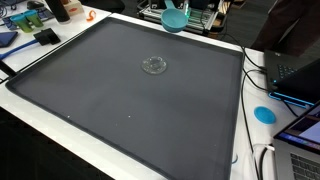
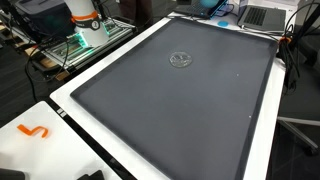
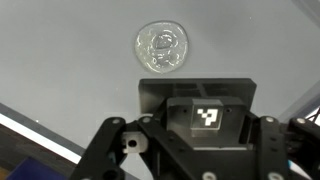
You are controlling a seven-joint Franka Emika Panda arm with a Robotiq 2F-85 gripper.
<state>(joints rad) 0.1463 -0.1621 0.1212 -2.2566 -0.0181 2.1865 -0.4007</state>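
Note:
A small round clear glass dish lies on the dark grey mat, seen in both exterior views [image 1: 154, 66] [image 2: 180, 60] and near the top of the wrist view [image 3: 162, 46]. My gripper [image 3: 198, 98] fills the bottom of the wrist view, well above the mat and a little short of the dish. Its black linkage arms spread to both sides of a dark boxy block [image 3: 196, 92] that carries a white square marker [image 3: 207, 117]. That block hides the fingertips, so their state does not show. Neither exterior view shows the arm over the mat.
The mat [image 1: 120, 100] covers a white table [image 2: 60, 125]. A teal object [image 1: 175, 15] hangs in the air above the table, and clutter stands at the far edge. A blue disc [image 1: 264, 113], cables and a laptop [image 1: 295, 70] lie beside it. An orange hook [image 2: 35, 131] lies on the white surface.

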